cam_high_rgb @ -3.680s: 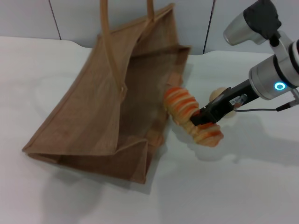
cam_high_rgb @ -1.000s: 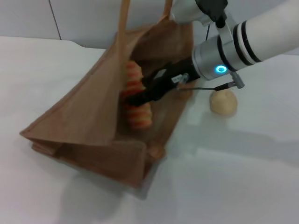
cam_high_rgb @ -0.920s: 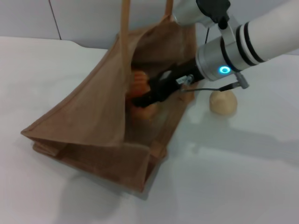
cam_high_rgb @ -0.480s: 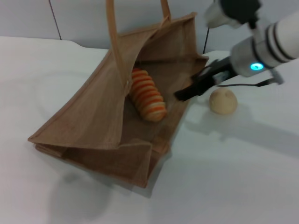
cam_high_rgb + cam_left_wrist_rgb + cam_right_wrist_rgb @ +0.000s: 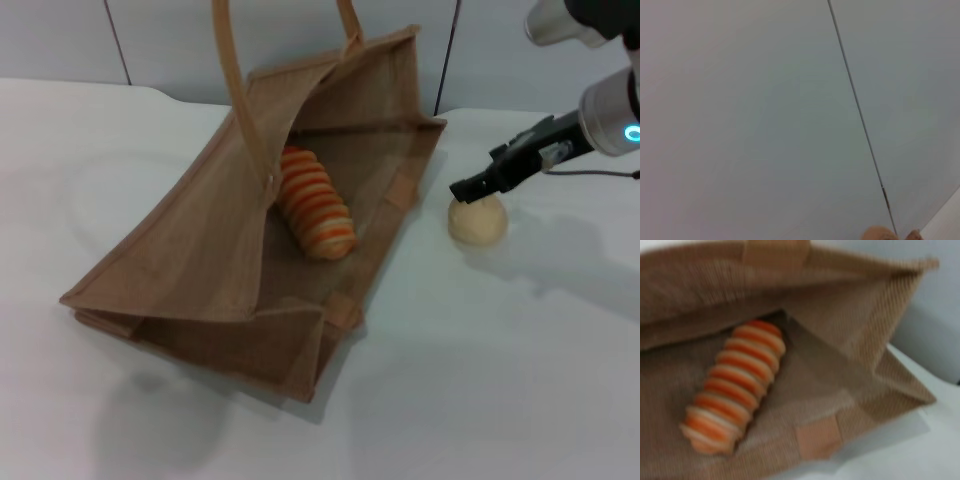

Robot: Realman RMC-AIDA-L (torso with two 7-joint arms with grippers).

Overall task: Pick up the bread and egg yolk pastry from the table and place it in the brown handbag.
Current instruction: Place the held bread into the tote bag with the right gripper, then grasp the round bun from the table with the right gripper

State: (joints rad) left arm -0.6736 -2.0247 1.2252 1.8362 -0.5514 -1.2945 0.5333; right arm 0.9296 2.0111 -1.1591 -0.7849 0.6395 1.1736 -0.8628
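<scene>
The brown handbag (image 5: 180, 250) lies on its side on the white table, its mouth open toward the right. The bread (image 5: 315, 205), an orange-striped loaf, lies loose inside it on the lower wall. It also shows in the right wrist view (image 5: 732, 387), inside the bag (image 5: 850, 300). The egg yolk pastry (image 5: 478, 222), a pale round ball, sits on the table just right of the bag's mouth. My right gripper (image 5: 465, 188) hovers at the pastry's upper left edge, outside the bag and holding nothing. My left arm is out of view.
The bag's two thin handles (image 5: 228, 60) stick up at the back. A grey panelled wall (image 5: 150, 40) runs behind the table. White table surface (image 5: 480, 380) lies in front of and to the right of the bag.
My right gripper carried the bread into the bag, let it go, and pulled back out to the right. It now sits by the pastry. The bread rests in the bag.
</scene>
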